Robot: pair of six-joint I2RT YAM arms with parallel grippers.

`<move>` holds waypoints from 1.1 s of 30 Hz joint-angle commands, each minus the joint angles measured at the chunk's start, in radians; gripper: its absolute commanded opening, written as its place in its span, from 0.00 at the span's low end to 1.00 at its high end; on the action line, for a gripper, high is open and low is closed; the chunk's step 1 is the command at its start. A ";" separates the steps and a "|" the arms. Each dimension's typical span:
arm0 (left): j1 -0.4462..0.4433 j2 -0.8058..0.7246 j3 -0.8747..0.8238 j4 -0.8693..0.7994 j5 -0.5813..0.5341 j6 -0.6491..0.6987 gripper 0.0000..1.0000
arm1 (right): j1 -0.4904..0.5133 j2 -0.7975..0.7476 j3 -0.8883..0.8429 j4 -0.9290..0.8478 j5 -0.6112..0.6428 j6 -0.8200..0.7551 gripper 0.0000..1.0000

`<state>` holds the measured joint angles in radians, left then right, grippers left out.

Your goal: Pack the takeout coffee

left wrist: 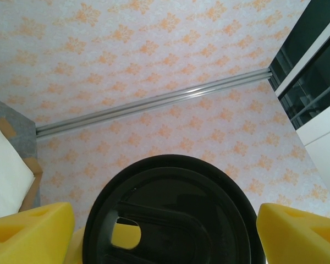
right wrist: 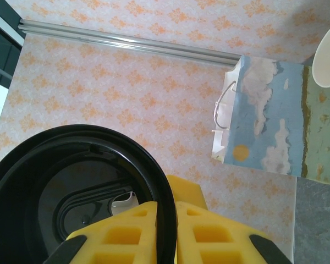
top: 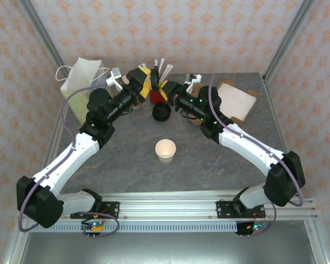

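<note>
No text, label, brand, number or sign is legible, not even on the black lid (left wrist: 170, 220)

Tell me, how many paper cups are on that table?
1: an open, lidless cup stands alone in the middle of the table. More may be hidden behind the left arm or right arm.

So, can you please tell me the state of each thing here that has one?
paper cup: upright, open, no lid.
black lid: held up, rim pinched by right end effector.
left end effector: fingers spread wide around that lid; grip unclear.
paper bag: standing upright.
spare black lids: set down, not held.
</note>
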<state>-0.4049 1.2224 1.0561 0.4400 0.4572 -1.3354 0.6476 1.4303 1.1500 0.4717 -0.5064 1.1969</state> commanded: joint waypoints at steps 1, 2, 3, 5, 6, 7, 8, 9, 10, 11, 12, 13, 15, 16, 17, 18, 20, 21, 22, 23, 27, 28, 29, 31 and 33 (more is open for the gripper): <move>0.008 0.002 0.044 0.039 0.044 0.013 0.88 | 0.009 0.010 0.043 0.047 -0.026 0.002 0.15; 0.008 0.005 0.045 0.039 0.049 0.013 0.88 | 0.011 0.012 0.045 0.048 -0.026 0.003 0.15; 0.008 0.008 0.046 0.039 0.051 0.011 0.88 | 0.011 0.012 0.045 0.048 -0.026 0.003 0.15; 0.008 0.011 0.046 0.035 0.054 0.009 0.88 | 0.013 0.015 0.048 0.048 -0.026 0.003 0.15; 0.008 0.011 0.045 0.031 0.054 0.010 0.88 | 0.012 0.016 0.050 0.048 -0.026 0.003 0.15; 0.008 0.010 0.043 0.031 0.052 0.008 0.87 | 0.012 0.016 0.051 0.047 -0.026 0.002 0.15; 0.008 0.011 0.041 0.031 0.051 0.007 0.87 | 0.012 0.015 0.051 0.047 -0.024 0.003 0.15; 0.008 0.011 0.040 0.031 0.051 0.004 0.86 | 0.012 0.017 0.051 0.048 -0.023 0.003 0.15; 0.008 0.010 0.037 0.035 0.049 0.001 0.86 | 0.012 0.017 0.052 0.048 -0.023 0.003 0.15; 0.008 0.011 0.036 0.039 0.049 -0.001 0.85 | 0.012 0.017 0.053 0.049 -0.023 0.004 0.14; 0.007 0.011 0.035 0.039 0.049 -0.002 0.84 | 0.012 0.018 0.052 0.050 -0.023 0.006 0.14; 0.007 0.011 0.033 0.040 0.049 -0.004 0.83 | 0.014 0.019 0.053 0.053 -0.021 0.006 0.15; 0.006 0.009 0.028 0.042 0.045 -0.006 0.81 | 0.013 0.019 0.051 0.053 -0.020 0.007 0.14; 0.007 0.008 0.025 0.042 0.043 -0.008 0.80 | 0.014 0.019 0.051 0.054 -0.018 0.007 0.14; 0.006 0.006 0.023 0.041 0.040 -0.008 0.80 | 0.014 0.020 0.050 0.054 -0.018 0.007 0.14; 0.006 0.006 0.022 0.040 0.039 -0.008 0.79 | 0.013 0.020 0.051 0.056 -0.018 0.007 0.14; 0.007 0.007 0.022 0.040 0.040 -0.008 0.78 | 0.014 0.019 0.051 0.056 -0.017 0.007 0.14; 0.007 0.008 0.021 0.041 0.041 -0.009 0.78 | 0.013 0.022 0.053 0.055 -0.017 0.006 0.14; 0.006 0.011 0.023 0.039 0.044 -0.010 0.77 | 0.013 0.022 0.053 0.054 -0.018 0.007 0.14; 0.007 0.012 0.022 0.038 0.044 -0.010 0.77 | 0.014 0.024 0.054 0.053 -0.017 0.007 0.14; 0.007 0.014 0.023 0.036 0.044 -0.011 0.78 | 0.014 0.024 0.056 0.054 -0.017 0.005 0.14; 0.006 0.012 0.023 0.034 0.044 -0.011 0.78 | 0.013 0.024 0.054 0.054 -0.017 0.005 0.14; 0.007 0.012 0.023 0.030 0.045 -0.011 0.78 | 0.014 0.025 0.055 0.053 -0.017 0.006 0.14; 0.006 0.010 0.023 0.026 0.044 -0.008 0.78 | 0.014 0.025 0.054 0.053 -0.015 0.005 0.14; 0.005 0.010 0.024 0.014 0.045 -0.004 0.79 | 0.014 0.026 0.055 0.053 -0.015 0.006 0.14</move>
<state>-0.4049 1.2354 1.0691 0.4393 0.4866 -1.3380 0.6521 1.4506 1.1652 0.4797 -0.5167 1.1973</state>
